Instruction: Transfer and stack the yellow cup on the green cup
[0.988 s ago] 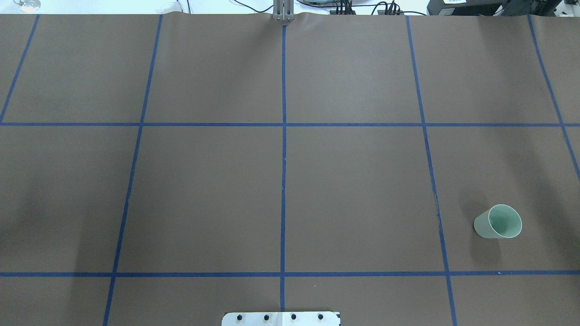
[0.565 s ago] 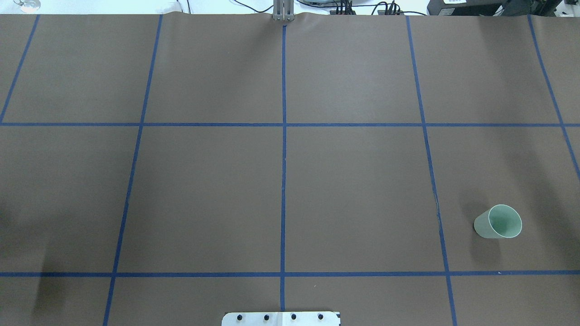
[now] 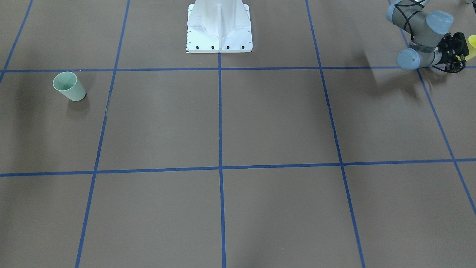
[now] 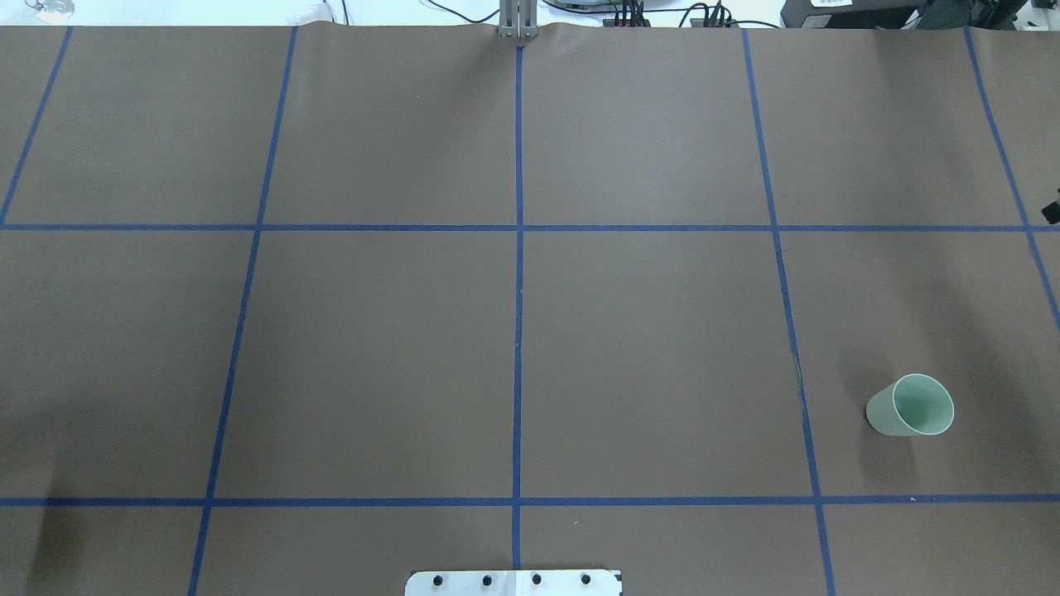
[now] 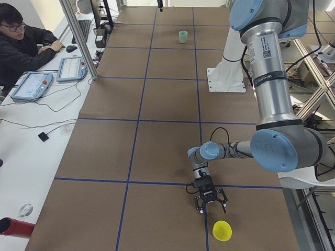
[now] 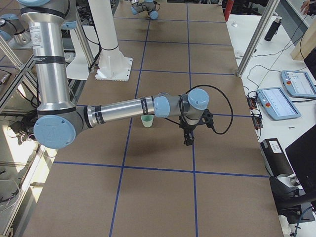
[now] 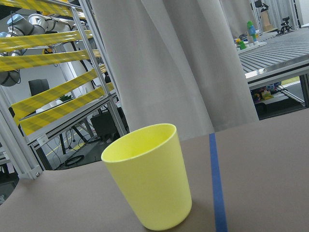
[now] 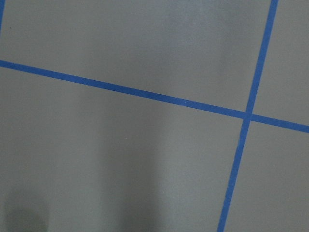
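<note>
reaching step: the left gripper (image 5: 211, 206), fingers apart, sits just short of the yellow cup (image 5: 222, 230) at lower centre and next must straddle and clamp it, while the right gripper's fingers are also apart.

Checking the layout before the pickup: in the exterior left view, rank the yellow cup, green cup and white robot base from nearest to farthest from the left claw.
From the left claw:
1. yellow cup, just beyond it at the table's near end.
2. white robot base, midway along, on the robot's side.
3. green cup, at the far end.
</note>
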Tool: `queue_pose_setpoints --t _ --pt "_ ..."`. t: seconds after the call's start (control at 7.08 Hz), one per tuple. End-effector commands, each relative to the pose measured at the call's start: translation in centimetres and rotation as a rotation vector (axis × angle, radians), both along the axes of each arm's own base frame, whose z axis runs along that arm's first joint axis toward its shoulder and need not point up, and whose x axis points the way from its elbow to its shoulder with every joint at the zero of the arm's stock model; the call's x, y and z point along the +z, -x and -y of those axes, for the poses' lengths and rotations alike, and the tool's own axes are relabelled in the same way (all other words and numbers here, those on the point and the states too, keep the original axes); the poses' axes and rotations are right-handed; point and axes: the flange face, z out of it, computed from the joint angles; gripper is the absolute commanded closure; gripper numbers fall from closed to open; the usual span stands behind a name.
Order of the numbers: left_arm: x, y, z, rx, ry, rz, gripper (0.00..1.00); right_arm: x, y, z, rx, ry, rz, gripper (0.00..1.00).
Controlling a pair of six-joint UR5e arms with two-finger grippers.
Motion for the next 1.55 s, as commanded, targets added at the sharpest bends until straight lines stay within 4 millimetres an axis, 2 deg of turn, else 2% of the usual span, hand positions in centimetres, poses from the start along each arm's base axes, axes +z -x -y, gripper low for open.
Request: queue_pose_setpoints --t 0.0,0.14,0.42,0.56,0.71,0.99,1.13,1.27,1.41 --pt "1.0 2.1 -1.0 -0.009 0.009 0.033 0.00 -4.1 7.3 1.8 -0.121 -0.076 0.014 0.00" --pt "0.9 2.0 -0.9 -0.012 0.007 0.031 0.00 -5.5 9.1 2.3 -0.150 -0.103 0.020 0.00" --pt "0.8 1.9 -1.0 -0.033 -0.003 0.035 0.00 -9.7 11.7 3.8 -0.180 -0.169 0.044 0.00" --pt "0.8 1.8 -1.0 -0.046 -0.011 0.038 0.00 -10.2 12.3 3.7 -0.191 -0.178 0.049 0.00" --pt "0.6 1.5 -0.8 -0.056 -0.020 0.034 0.00 -11.9 12.3 3.8 -0.189 -0.208 0.058 0.00" --pt "1.0 1.6 -0.9 -0.081 -0.034 0.051 0.00 -13.9 12.8 3.9 -0.195 -0.245 0.070 0.00" --pt "1.6 1.8 -0.9 -0.094 -0.050 0.054 0.00 -15.4 14.3 4.1 -0.216 -0.267 0.080 0.00" --pt "2.7 2.0 -1.0 -0.102 -0.063 0.046 0.00 -16.0 15.4 3.9 -0.233 -0.276 0.084 0.00" --pt "3.8 2.5 -1.2 -0.113 -0.074 0.048 0.00 -16.7 15.3 3.8 -0.222 -0.275 0.089 0.00"
